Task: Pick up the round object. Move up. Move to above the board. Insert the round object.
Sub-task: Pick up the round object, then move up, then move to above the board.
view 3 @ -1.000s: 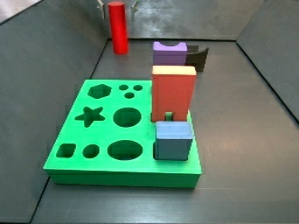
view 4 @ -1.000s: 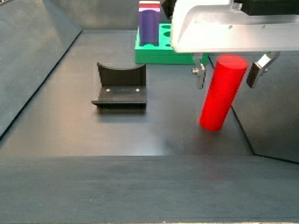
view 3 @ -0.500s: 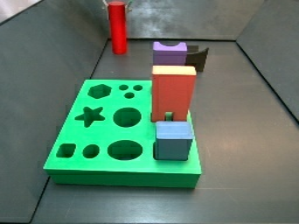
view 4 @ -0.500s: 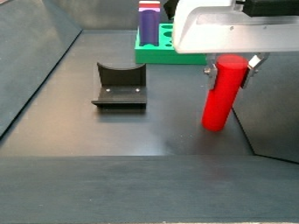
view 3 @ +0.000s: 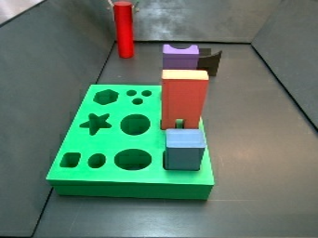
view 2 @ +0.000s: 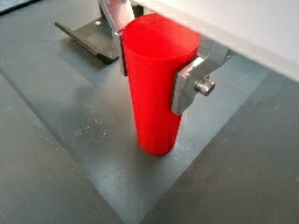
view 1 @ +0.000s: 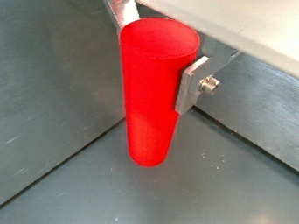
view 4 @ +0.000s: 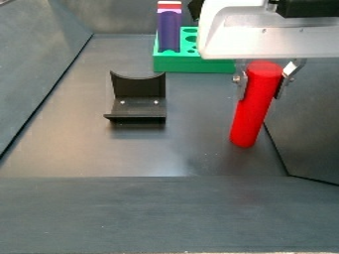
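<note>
The round object, a tall plain red cylinder [view 1: 152,96], stands upright on the dark floor, seen in both wrist views [view 2: 155,96] and both side views [view 3: 125,30] [view 4: 255,109]. My gripper [view 1: 159,66] is down over its upper part, with a silver finger [view 2: 187,83] pressed on each side, so it is shut on the round object. In a side view the gripper [view 4: 263,81] hangs under its white body. The green board [view 3: 99,139] with shaped holes lies apart from the cylinder, at the other end of the floor [view 4: 179,62].
On the board stand a red-orange block with a yellow top [view 3: 187,98], a purple piece [view 3: 181,56] and a blue block [view 3: 184,149]. The dark fixture [view 4: 135,96] stands on the floor to one side of the cylinder. Grey walls slope up around the floor.
The fingers have closed in from a wide stance onto the red cylinder's sides. Since half a second ago only the fingers visibly moved.
</note>
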